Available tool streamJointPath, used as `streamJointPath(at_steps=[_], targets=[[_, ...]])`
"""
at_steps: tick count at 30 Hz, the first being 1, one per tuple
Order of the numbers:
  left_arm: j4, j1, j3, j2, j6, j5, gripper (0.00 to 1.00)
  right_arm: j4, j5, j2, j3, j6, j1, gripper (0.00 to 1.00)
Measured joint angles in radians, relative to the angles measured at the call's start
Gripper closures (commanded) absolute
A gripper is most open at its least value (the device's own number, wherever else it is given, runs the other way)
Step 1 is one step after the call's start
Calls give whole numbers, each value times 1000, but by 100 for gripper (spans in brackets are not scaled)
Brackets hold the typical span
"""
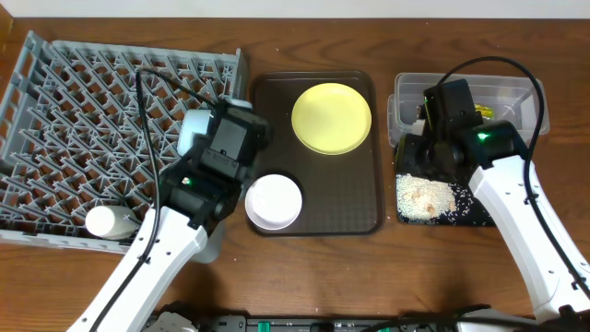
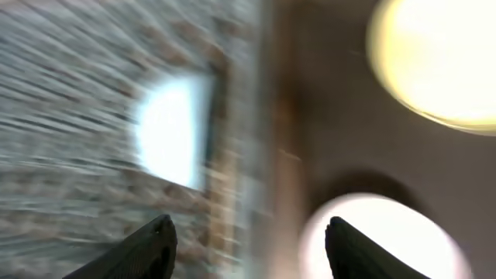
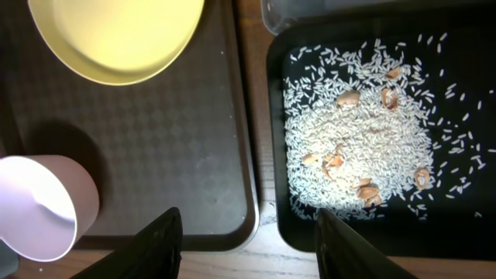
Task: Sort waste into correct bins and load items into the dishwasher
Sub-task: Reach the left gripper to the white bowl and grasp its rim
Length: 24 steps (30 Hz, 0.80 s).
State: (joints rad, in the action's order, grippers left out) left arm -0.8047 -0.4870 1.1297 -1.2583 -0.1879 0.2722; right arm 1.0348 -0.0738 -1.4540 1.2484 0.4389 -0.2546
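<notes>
Right wrist: crumbs (image 3: 356, 139) beyond right claw (image 3: 246, 226).

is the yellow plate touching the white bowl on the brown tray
Apart. The overhead view shows a strip of bare brown tray between the yellow plate and the white bowl.

The left arm (image 1: 138, 267) and the right arm (image 1: 530, 226) both have smooth white shells on their long links. Each ends in a boxy black block: the left wrist housing (image 1: 229, 143) and the right wrist housing (image 1: 449, 111). A small green light glows beside each, the left light (image 1: 184, 182) and the right light (image 1: 481, 138). A thin black left cable (image 1: 140, 101) and right cable (image 1: 489, 63) loop off the wrists. The left fingers (image 2: 147, 248), blurred, and the right fingers (image 3: 147, 244) are matte black tapering wedges.
</notes>
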Motion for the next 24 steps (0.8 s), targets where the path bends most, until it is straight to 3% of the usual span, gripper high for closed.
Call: streamJointPath(at_steps=[2, 4, 7, 9, 17, 24], targets=[[-17, -15, -12, -23, -55, -103, 37, -5, 0, 0, 0, 0, 0, 47], [-19, -44, -38, -55, -98, -169, 46, -9, 0, 0, 0, 0, 0, 47], [-18, -97, -80, -116, -129, -225, 79, -11, 0, 0, 0, 0, 0, 47], [-17, -130, -94, -172, -145, -248, 91, -11, 0, 0, 0, 0, -1, 47], [142, -180, -98, -420, -156, -330, 92, -11, 0, 0, 0, 0, -3, 47], [183, -198, -77, -428, -142, -539, 89, -11, 0, 0, 0, 0, -3, 47]])
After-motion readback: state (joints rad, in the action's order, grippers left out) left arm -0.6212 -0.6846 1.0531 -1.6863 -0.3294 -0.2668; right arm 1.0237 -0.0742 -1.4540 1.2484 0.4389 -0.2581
